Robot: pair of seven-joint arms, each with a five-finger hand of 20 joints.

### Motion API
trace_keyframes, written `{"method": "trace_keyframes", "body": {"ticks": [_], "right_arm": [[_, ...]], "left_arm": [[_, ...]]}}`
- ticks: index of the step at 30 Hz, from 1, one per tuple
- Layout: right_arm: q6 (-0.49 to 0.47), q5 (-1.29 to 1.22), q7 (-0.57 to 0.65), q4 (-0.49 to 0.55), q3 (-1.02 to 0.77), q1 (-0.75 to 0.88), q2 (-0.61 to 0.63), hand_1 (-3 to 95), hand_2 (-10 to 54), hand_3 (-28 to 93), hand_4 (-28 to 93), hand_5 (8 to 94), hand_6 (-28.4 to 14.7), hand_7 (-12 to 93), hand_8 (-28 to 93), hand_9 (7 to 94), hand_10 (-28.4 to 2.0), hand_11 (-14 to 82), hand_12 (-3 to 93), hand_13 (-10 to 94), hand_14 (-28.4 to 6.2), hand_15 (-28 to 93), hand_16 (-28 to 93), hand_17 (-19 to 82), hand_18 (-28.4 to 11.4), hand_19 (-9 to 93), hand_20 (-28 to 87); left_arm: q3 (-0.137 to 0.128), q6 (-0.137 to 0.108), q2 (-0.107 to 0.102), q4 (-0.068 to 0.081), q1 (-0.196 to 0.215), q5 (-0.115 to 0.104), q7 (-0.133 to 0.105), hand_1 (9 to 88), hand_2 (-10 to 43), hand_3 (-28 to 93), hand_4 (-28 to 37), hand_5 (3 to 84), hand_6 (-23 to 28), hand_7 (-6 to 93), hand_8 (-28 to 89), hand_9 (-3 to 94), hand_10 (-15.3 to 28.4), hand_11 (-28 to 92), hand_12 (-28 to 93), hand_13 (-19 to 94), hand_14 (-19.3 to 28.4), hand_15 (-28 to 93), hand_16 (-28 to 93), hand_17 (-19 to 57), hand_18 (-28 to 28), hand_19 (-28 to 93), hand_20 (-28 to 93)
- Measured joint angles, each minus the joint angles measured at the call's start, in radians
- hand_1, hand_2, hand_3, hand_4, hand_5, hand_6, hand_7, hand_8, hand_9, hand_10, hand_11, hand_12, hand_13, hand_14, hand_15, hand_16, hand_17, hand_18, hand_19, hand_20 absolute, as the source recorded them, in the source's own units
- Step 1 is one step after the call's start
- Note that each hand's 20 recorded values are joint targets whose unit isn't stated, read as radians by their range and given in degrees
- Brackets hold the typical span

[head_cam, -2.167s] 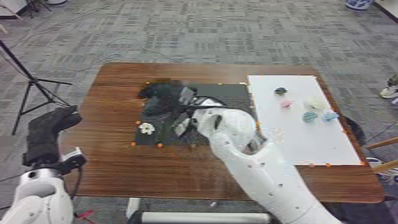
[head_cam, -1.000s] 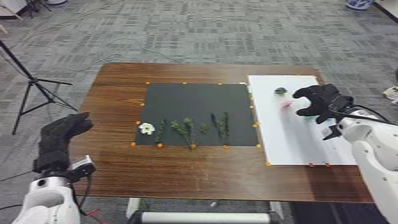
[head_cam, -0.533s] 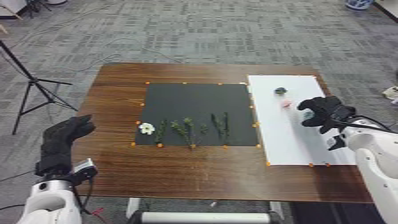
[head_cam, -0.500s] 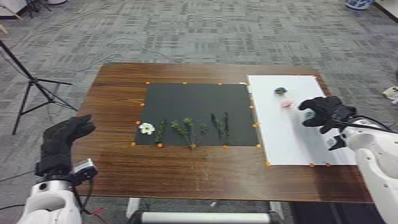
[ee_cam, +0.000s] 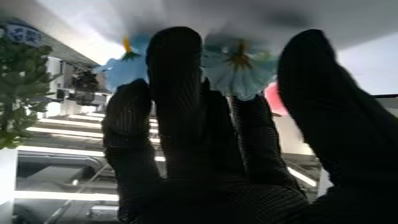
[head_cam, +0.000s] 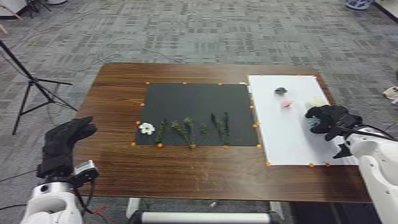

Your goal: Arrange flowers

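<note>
Right hand (head_cam: 330,118): fingers near straight, thumb apart, contact unclear | blue flower (ee_cam: 240,75) between fingertips and thumb at white sheet (head_cam: 284,145), petals fanning palmward, long axis unclear | green sprigs (head_cam: 226,127) lengthwise near-to-far on black mat (head_cam: 195,97)

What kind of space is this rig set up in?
Probably a robotics lab or test room: a black tripod beside the brown wooden table, grey patterned carpet, and orange markers around a dark grey mat on the tabletop.
</note>
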State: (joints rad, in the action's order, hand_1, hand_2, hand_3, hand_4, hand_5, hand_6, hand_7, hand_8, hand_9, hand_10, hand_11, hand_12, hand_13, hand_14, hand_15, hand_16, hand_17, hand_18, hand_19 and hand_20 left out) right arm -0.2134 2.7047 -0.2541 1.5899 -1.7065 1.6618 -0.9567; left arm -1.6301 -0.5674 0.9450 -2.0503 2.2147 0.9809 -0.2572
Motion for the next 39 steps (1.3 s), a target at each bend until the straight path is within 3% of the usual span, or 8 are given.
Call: {"method": "trace_keyframes", "body": {"ticks": [3, 4, 10, 14, 19, 26, 32, 39], "right_arm": [[0.077, -0.031, 0.019, -0.015, 0.022, 0.0, 0.0, 55.5, -9.5, 70, -25, 59.6, 1.9, 32, 0, 73.3, -10.3, 12.0, 30.3, 75, -7.9, 57, 31, 38, -20.8, 80, 55], [0.115, -0.048, 0.026, -0.024, 0.035, 0.0, 0.001, 58.7, -9.5, 68, -25, 65.2, 2.2, 34, 3, 79.4, -9.7, 9.4, 35.5, 78, -7.2, 57, 31, 40, -20.7, 81, 56], [0.295, -0.201, 0.063, -0.054, 0.125, 0.002, 0.017, 60.4, -9.5, 66, -24, 73.5, 2.0, 32, 6, 85.9, -9.1, 10.5, 40.6, 82, -6.4, 57, 32, 43, -21.5, 83, 56], [0.297, -0.275, 0.089, -0.02, 0.162, 0.002, 0.041, 60.1, -9.5, 67, -23, 74.6, 1.8, 31, 6, 86.9, -8.8, 10.5, 41.4, 83, -6.3, 57, 33, 43, -21.7, 84, 57], [0.296, -0.354, 0.179, 0.101, 0.247, -0.022, 0.109, 59.8, -9.5, 67, -23, 76.3, 1.9, 29, 6, 87.8, -8.8, 10.3, 41.8, 82, -6.5, 57, 34, 42, -21.8, 84, 57], [0.257, -0.395, 0.2, 0.203, 0.452, -0.239, 0.155, 59.5, -9.5, 66, -22, 78.1, 2.7, 28, 6, 87.4, -9.3, 10.0, 43.1, 81, -6.6, 59, 35, 42, -21.6, 84, 57], [0.221, -0.361, 0.182, 0.209, 0.627, -0.428, 0.096, 59.5, -9.5, 66, -23, 78.3, 2.9, 28, 5, 87.5, -9.4, 9.7, 42.8, 81, -6.6, 59, 35, 42, -21.6, 84, 57], [0.205, -0.242, 0.145, 0.134, 0.764, -0.521, -0.068, 59.4, -9.5, 66, -23, 78.4, 3.1, 28, 5, 87.7, -9.3, 9.3, 42.3, 80, -6.6, 59, 35, 41, -21.7, 84, 57]], "left_arm": [[0.0, 0.001, 0.0, 0.0, 0.0, 0.0, 0.0, 28.3, 13.5, 68, -25.4, 57.6, 3.1, 18.3, -8, 56.7, 14.8, 27, 15, 47, 18.8, 31, -3, 10.4, 12.1, 11, 20], [0.0, 0.001, 0.0, 0.0, 0.0, -0.001, 0.0, 28.4, 13.5, 68, -25.5, 57.6, 3.0, 18.3, -8, 56.7, 14.8, 27, 15, 47, 18.8, 31, -3, 10.4, 12.1, 11, 20], [-0.001, 0.002, 0.0, -0.001, 0.0, -0.005, -0.001, 28.4, 13.4, 68, -25.4, 57.6, 3.0, 18.2, -8, 56.7, 14.8, 27, 15, 47, 18.8, 31, -3, 10.4, 12.1, 11, 20], [-0.005, 0.002, 0.0, -0.001, 0.0, -0.007, -0.001, 28.5, 13.4, 68, -25.5, 57.6, 3.0, 18.3, -8, 56.7, 14.9, 27, 15, 47, 18.9, 31, -4, 10.4, 12.1, 11, 20], [-0.02, 0.001, -0.006, 0.006, -0.001, -0.007, 0.0, 28.5, 13.4, 68, -25.5, 57.6, 3.0, 18.4, -8, 56.8, 14.8, 27, 15, 47, 18.7, 31, -4, 10.5, 12.1, 11, 20], [-0.045, -0.009, -0.023, 0.023, -0.004, -0.021, -0.001, 28.5, 13.2, 69, -25.5, 57.7, 3.0, 18.5, -8, 56.7, 14.6, 27, 15, 47, 18.7, 31, -4, 10.6, 12.0, 11, 19], [-0.04, -0.016, -0.03, 0.04, -0.024, -0.021, -0.001, 28.6, 13.2, 69, -25.5, 57.6, 3.0, 18.6, -8, 56.5, 14.6, 27, 14, 46, 18.6, 30, -4, 10.6, 11.8, 10, 19], [-0.034, -0.016, -0.035, 0.042, -0.04, -0.02, 0.0, 28.8, 13.3, 68, -25.4, 57.5, 3.0, 18.7, -8, 56.3, 14.6, 28, 14, 46, 18.5, 30, -4, 10.6, 11.8, 10, 19]]}}
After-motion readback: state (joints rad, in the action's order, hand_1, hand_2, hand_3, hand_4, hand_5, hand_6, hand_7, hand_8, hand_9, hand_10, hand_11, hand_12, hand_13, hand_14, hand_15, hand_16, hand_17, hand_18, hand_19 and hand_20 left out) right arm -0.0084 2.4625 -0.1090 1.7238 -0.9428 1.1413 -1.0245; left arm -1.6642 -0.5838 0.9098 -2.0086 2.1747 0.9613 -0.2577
